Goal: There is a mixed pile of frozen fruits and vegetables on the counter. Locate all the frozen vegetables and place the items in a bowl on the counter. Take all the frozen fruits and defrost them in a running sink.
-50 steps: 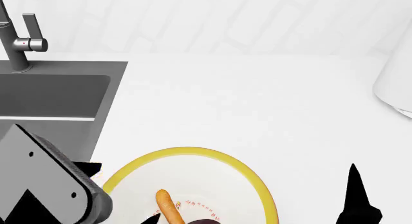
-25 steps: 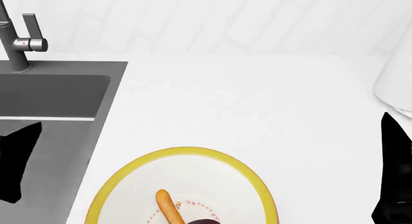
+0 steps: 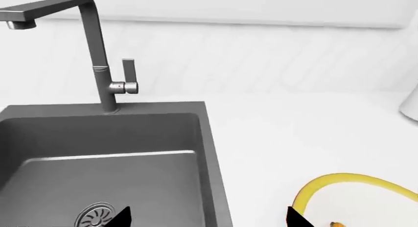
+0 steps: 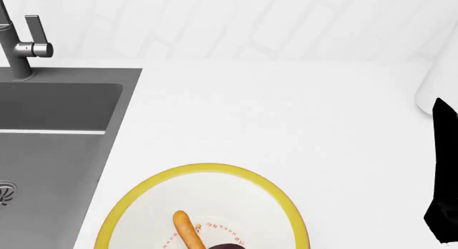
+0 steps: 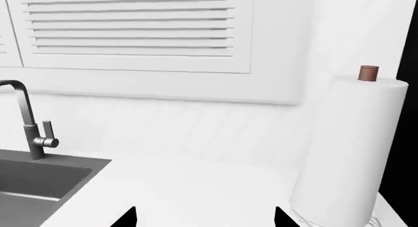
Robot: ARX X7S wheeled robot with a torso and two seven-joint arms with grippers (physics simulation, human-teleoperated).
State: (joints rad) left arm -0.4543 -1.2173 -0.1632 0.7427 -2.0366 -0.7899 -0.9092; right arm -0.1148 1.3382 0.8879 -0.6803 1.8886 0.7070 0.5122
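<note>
Overhead, white counter [image 4: 286, 115] beside dark sink [image 4: 50, 131], slatted shutters behind; both pincers [image 3: 207, 218] [image 5: 203, 216] spread.

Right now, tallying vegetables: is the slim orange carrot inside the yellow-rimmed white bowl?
Yes, the slim orange carrot lies inside the yellow-rimmed white bowl.

No words, brands or numbers can be read anywhere; the only signs are a small red dot on the faucet lever [image 4: 32, 45] at far left and an illegible reddish pattern inside the bowl [image 4: 143, 188] at the near edge.
</note>
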